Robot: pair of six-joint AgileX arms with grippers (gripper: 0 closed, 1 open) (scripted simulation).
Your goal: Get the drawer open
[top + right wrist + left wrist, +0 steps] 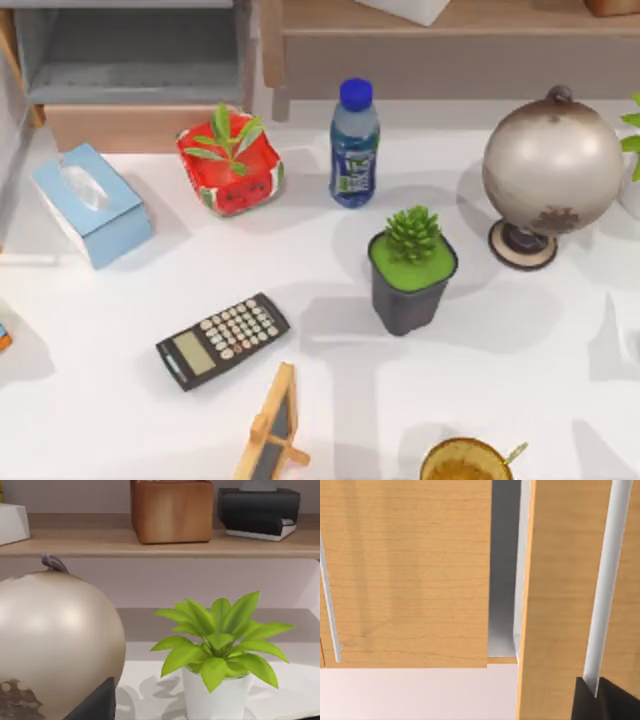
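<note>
Drawer of light wood with a grey interior [130, 70], at the table's far left corner, stands pulled out. Left wrist view: wooden fronts with slim silver bar handles [606, 587]; the dark left gripper [605, 702] sits at one handle's end, finger state indeterminable. Right wrist view: beige globe [52, 640] beside a white-potted leafy plant [220, 680].

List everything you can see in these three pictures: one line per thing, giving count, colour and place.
drawer: one, wooden front, grey inside, pulled out, table's back left
tissue box: one, blue, left
red pot: one, green sprig, beside the drawer
bottle: one, blue cap, back middle
dark pot: one, green succulent, middle
globe: one, beige, right
calculator: one, black, front left
white pot: one, leafy plant, beside the globe
wooden box: one, brown, on the shelf
left tool: one, black, at a metal handle
</note>
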